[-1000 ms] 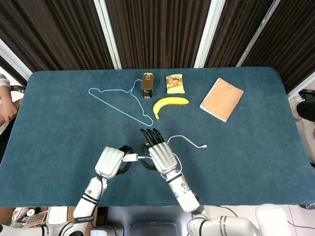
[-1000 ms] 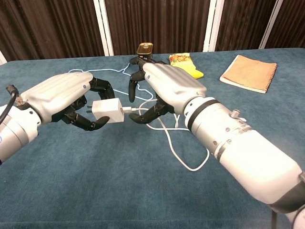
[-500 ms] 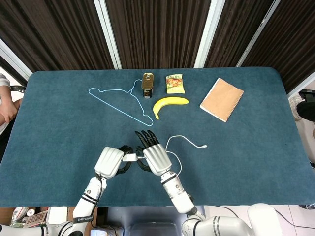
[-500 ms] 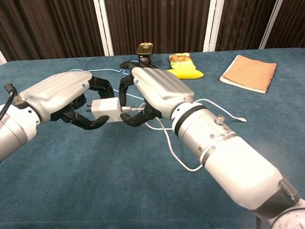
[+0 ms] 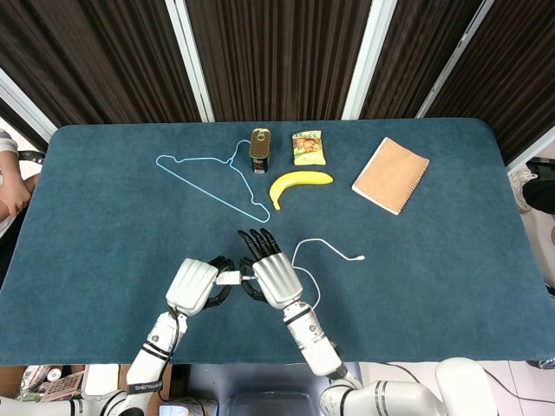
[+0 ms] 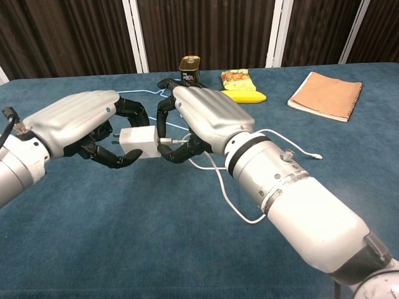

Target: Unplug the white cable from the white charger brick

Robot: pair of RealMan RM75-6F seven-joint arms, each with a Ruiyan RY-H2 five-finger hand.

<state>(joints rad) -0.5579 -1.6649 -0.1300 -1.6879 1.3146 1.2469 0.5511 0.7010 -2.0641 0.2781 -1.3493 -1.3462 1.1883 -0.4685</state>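
The white charger brick [image 6: 138, 140] is held above the table in my left hand [image 6: 81, 124], whose fingers curl around it. My right hand [image 6: 206, 118] meets it from the right and pinches the white cable's plug [image 6: 168, 142] right at the brick's face. A short silver tip shows between plug and brick; I cannot tell whether it is still seated. The white cable [image 6: 234, 202] loops over the cloth to its free end [image 6: 318, 156]. In the head view, the left hand [image 5: 192, 286], the brick [image 5: 229, 278] and the right hand [image 5: 276, 277] are near the front edge, and the cable [image 5: 303, 251] runs right.
At the back of the blue table [image 5: 451, 286] lie a light-blue wire hanger [image 5: 212, 178], a small can [image 5: 259, 149], a snack packet [image 5: 308, 147], a banana [image 5: 299, 182] and a brown notebook [image 5: 391, 174]. A person's arm [image 5: 10, 186] shows at the left edge.
My right hand has moved left toward the brick and closed its fingers on the plug. The left hand with the brick has barely moved.
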